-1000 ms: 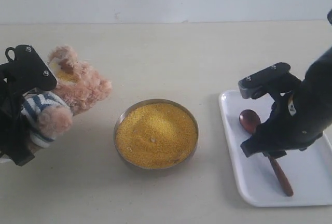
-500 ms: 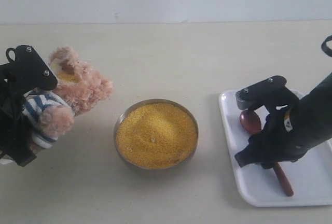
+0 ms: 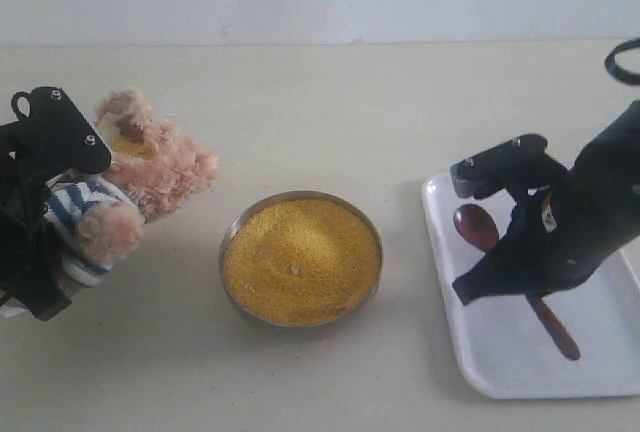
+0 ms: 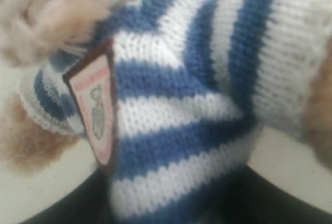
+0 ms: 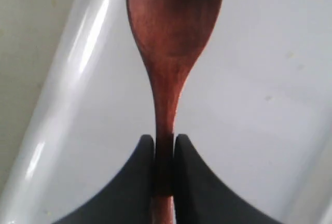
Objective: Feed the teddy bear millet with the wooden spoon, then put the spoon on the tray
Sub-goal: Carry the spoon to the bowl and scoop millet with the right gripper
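Teddy bear (image 3: 150, 167) at far left of the counter (image 3: 330, 102), left fingers (image 4: 57, 214) against its body. Bowl (image 3: 232, 242) at centre, millet (image 3: 300, 260) in it, near the bear but apart. Tray (image 3: 500, 367) at right, apart from the bowl. Wooden spoon (image 3: 478, 227) within the tray, scoop end toward the tray's far left corner, handle running near-right. Right fingers (image 5: 140, 182) either side of the handle, touching it.
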Controlling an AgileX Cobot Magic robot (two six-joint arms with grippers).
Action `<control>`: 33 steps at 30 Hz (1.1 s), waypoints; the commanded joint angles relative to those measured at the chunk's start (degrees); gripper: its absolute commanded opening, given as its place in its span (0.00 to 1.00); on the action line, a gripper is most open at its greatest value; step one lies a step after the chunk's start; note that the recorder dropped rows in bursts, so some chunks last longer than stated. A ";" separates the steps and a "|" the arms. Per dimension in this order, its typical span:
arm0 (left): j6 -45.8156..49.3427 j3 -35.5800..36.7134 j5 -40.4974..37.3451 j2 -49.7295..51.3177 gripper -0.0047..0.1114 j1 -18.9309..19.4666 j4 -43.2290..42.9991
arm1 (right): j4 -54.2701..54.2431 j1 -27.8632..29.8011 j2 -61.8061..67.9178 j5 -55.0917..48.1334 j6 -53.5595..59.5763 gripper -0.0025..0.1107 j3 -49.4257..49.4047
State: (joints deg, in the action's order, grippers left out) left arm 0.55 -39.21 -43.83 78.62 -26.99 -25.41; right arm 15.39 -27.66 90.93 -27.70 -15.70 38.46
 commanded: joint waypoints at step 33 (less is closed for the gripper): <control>-0.12 -0.42 0.99 0.02 0.07 0.10 0.16 | 45.06 -44.32 13.78 -37.73 11.26 0.02 20.88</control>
State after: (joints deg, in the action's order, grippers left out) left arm 0.55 -39.21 -43.83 78.62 -26.99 -25.41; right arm 63.26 -71.92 104.83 -66.77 -6.78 57.68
